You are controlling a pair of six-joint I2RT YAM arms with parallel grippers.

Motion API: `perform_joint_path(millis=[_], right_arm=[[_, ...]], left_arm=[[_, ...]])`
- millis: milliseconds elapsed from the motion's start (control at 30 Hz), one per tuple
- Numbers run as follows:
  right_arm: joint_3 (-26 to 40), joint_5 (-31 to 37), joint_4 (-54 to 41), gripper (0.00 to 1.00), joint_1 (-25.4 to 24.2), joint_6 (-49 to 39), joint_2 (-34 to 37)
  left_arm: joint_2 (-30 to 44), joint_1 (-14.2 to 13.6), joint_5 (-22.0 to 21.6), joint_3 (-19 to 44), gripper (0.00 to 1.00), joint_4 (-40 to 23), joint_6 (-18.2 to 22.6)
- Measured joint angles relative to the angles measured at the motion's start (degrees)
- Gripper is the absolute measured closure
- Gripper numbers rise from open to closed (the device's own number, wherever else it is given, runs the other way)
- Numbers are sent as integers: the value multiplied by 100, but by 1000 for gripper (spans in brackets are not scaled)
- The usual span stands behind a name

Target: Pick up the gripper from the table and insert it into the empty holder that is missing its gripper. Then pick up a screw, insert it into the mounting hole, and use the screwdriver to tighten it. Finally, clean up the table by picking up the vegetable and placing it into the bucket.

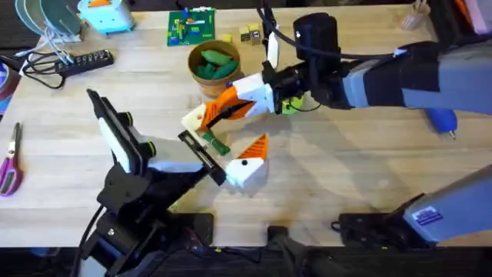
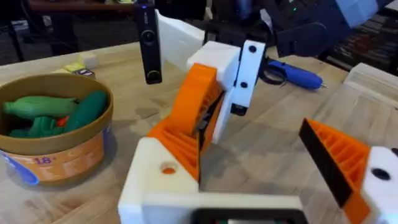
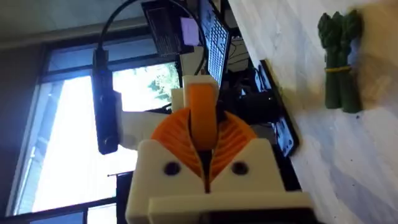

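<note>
My right gripper [image 1: 223,108] reaches across the middle and is shut on the gripper [image 3: 202,115], a smooth orange piece standing up between its ribbed orange pads [image 3: 233,138]. My left gripper [image 2: 255,143] is open, one white finger with an orange pad at the right gripper [image 2: 208,106] and the other standing apart. The vegetable [image 1: 216,143], slim and dark green, lies on the table between the left fingers [image 1: 247,165], and also appears as the vegetable [image 3: 339,62]. I cannot tell the holder apart from the white fingers. The bucket [image 1: 214,61] [image 2: 53,134] holds green toys. The blue screwdriver [image 1: 442,119] [image 2: 297,74] lies far right.
Scissors [image 1: 9,165] lie at the left edge. A power strip [image 1: 84,61], a light blue device [image 1: 108,15] and a green board [image 1: 192,29] sit along the back. Small blocks [image 1: 248,35] are behind the bucket. Bare wood lies front right.
</note>
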Motion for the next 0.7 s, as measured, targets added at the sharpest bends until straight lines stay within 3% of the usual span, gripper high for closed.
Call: perform_joint_path(millis=[700], right_arm=[[52, 458, 30, 994, 287, 0, -2]], left_arm=[[2, 17, -168, 0, 8, -17, -13]])
